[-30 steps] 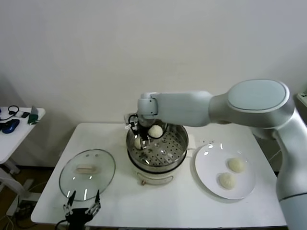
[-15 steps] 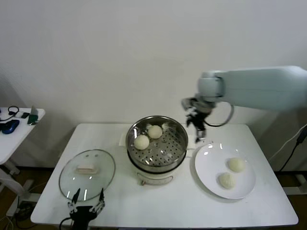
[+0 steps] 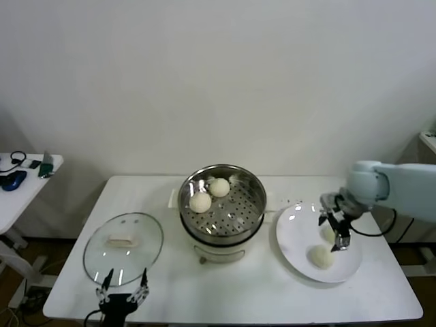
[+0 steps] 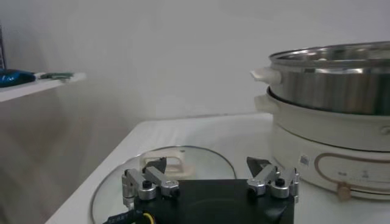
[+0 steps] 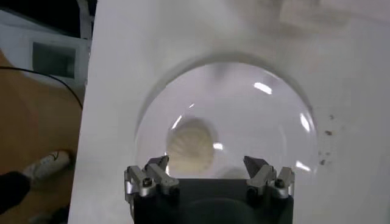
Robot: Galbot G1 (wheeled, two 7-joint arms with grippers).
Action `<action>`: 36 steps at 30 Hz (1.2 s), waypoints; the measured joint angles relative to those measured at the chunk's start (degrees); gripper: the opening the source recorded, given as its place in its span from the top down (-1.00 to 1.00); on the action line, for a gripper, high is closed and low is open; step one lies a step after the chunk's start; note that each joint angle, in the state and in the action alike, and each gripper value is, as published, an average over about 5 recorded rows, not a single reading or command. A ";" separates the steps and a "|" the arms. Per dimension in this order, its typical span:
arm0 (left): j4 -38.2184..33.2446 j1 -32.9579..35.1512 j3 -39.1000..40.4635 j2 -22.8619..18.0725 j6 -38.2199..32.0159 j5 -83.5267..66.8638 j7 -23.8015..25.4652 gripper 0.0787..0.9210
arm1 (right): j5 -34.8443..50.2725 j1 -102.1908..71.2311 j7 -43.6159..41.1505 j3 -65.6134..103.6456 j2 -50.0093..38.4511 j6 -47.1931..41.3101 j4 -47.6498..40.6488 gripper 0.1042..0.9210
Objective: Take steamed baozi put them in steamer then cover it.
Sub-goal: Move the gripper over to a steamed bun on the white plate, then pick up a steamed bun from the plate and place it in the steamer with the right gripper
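Baozi: two [image 3: 210, 194] are sitting inside the steamer [image 3: 222, 204]; two are waiting on the plate [image 3: 293, 231] right of it. I am hovering the right gripper [image 3: 335, 229], fingers wide, over one [image 5: 190, 146]. Left gripper [image 3: 121, 294] is idling wide by the cover [image 3: 123, 247], left of the steamer.

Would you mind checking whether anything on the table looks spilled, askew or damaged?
Nothing stands out. Two baozi sit in the steamer, two on the plate, and the cover lies flat on the table.
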 measured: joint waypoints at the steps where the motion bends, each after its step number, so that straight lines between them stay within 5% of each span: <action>1: 0.06 -0.02 -0.08 -0.01 0.00 0.00 0.00 -0.77 | -0.74 -1.68 0.36 1.09 -0.42 -0.18 -0.36 -0.76; 14: 0.93 -0.26 -0.80 -0.11 -0.04 -0.07 -0.10 -0.77 | -6.18 -17.79 3.81 12.91 -1.10 -1.67 -6.37 -0.73; 36: 0.11 0.39 -0.33 0.03 -0.04 0.07 -0.41 -0.77 | -5.84 -13.24 -0.28 12.20 1.67 2.71 -8.05 -0.29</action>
